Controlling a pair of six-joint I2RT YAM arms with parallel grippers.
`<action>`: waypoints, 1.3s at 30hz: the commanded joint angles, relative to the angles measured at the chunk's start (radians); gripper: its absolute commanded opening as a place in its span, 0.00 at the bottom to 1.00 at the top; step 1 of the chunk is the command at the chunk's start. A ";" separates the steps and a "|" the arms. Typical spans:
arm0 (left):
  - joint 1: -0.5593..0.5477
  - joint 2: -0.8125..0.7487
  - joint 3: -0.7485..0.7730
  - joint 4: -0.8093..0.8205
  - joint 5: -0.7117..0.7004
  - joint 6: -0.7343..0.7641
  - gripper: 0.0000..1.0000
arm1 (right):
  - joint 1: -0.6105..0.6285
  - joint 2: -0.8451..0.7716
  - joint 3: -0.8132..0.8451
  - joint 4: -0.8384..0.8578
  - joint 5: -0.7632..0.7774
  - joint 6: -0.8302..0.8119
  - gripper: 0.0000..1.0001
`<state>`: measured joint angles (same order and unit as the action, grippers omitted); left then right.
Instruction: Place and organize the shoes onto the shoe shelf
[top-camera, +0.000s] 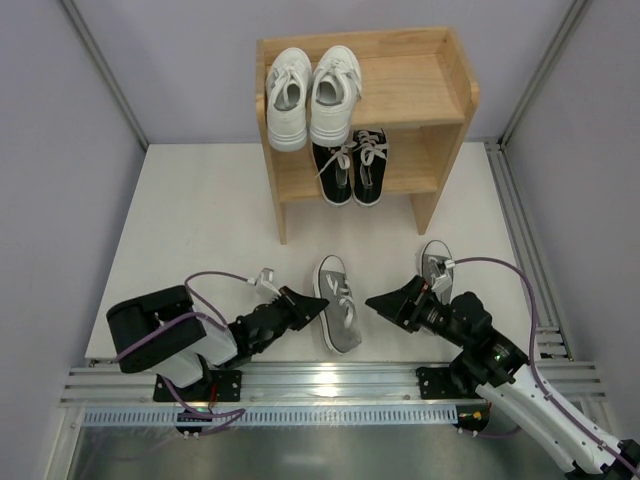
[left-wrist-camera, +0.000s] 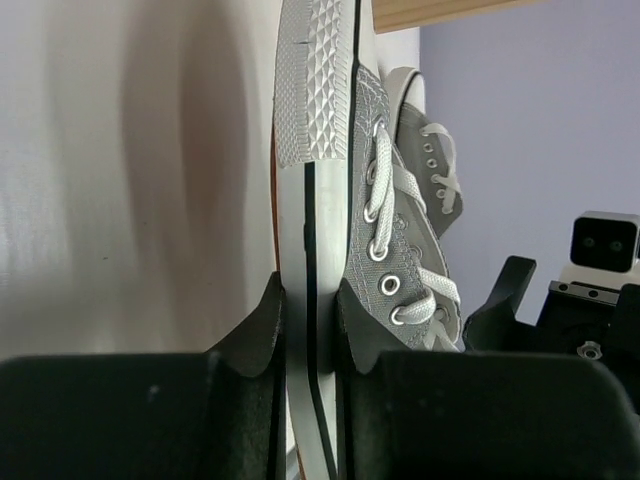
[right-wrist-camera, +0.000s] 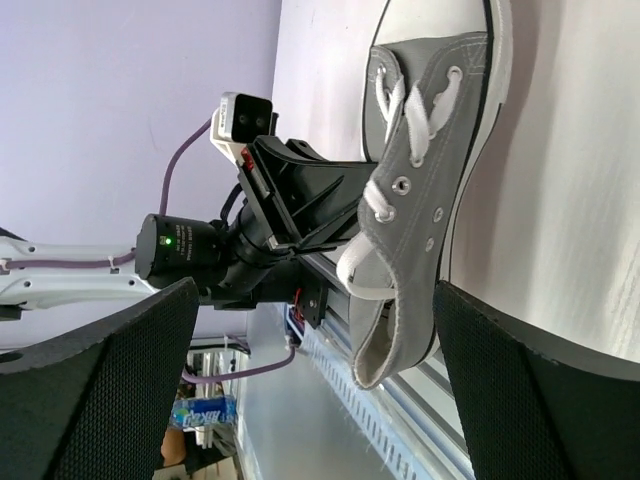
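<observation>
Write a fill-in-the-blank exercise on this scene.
The white pair sits on the shelf's ___ tier.
The black pair sits on the ___ tier.
The left gripper is shut on a ___ shoe.
The right gripper is ___.
Missing words: top, lower, grey, open.

Left gripper clamped on sole rim of grey sneaker.
Laces face right; second grey sneaker just behind it; wood shelf edge at top, white table left.
</observation>
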<state>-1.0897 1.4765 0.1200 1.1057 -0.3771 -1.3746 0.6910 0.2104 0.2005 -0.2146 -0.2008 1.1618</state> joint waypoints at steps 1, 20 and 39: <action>0.025 0.076 0.004 0.442 0.012 -0.081 0.00 | 0.001 -0.029 -0.047 0.007 0.003 0.052 1.00; 0.051 -0.165 0.090 0.439 0.135 0.031 0.00 | 0.001 -0.112 -0.233 0.285 -0.117 0.157 0.57; 0.111 -0.075 0.233 0.439 0.179 0.023 0.00 | 0.039 0.083 -0.223 0.529 -0.226 0.162 0.66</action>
<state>-0.9989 1.3907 0.2829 1.2221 -0.1749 -1.3491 0.7063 0.2989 0.0494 0.2584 -0.3649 1.3212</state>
